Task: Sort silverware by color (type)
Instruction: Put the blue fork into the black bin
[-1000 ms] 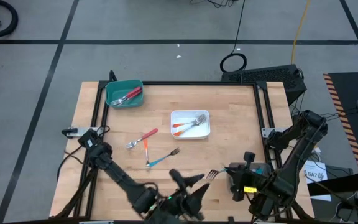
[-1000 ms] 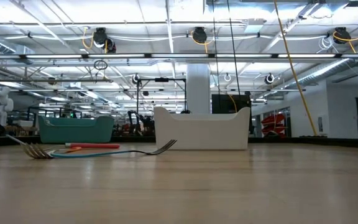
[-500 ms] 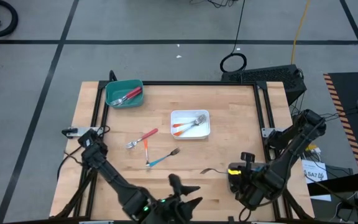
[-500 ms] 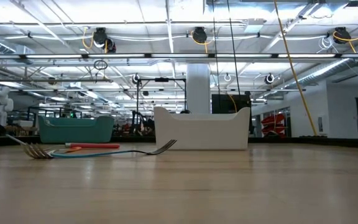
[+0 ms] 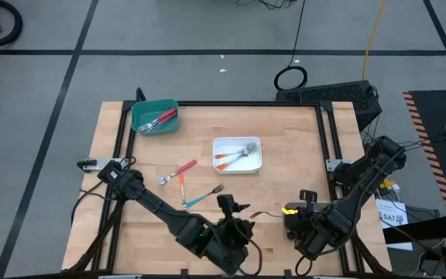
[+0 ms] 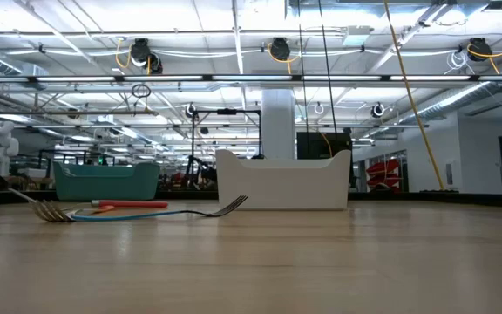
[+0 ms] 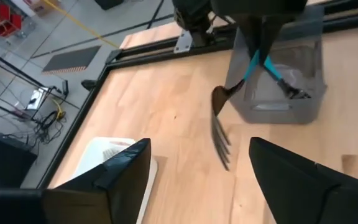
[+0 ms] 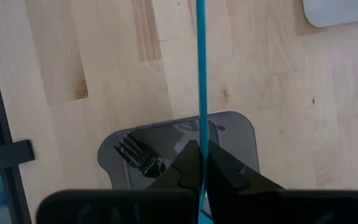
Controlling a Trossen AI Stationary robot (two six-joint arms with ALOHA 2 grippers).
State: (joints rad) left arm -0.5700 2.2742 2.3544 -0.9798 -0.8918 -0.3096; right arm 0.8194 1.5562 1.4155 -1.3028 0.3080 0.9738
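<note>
A fork with a teal handle [image 8: 201, 74] and a silver head [image 7: 219, 134] sticks out of my right gripper [image 8: 201, 152], which is shut on it near the table's front right [image 5: 289, 213]. Under it stands a grey tray [image 8: 235, 124] holding another teal fork [image 8: 138, 158]. My left gripper [image 7: 199, 146] is open at the front middle [image 5: 235, 208], with its fingers to either side of the fork's head and apart from it. Loose on the table lie a red fork [image 5: 178, 172], an orange fork [image 5: 183, 186] and a teal fork [image 5: 202, 198]. My right gripper pinches the fork's teal handle [image 8: 201, 134] between its two shut fingers, away from the head. The fingers point steeply down, and the handle runs crosswise to them. The fork reaches out of the hold toward my left gripper, about level, and looks clear of the table.
A teal tray [image 5: 139, 124] with red forks stands at the far left corner. A white tray [image 5: 221, 165] with orange forks sits in the middle. Black rails [image 5: 327, 139] frame the table. Bare wood lies between the loose forks and the front edge.
My left gripper has drawn back from the fork's head toward the near edge. It has then swung back toward the far edge and turned, and now stands beside the head. My right gripper has tipped, and the fork in it has turned from slanting to nearly crosswise.
</note>
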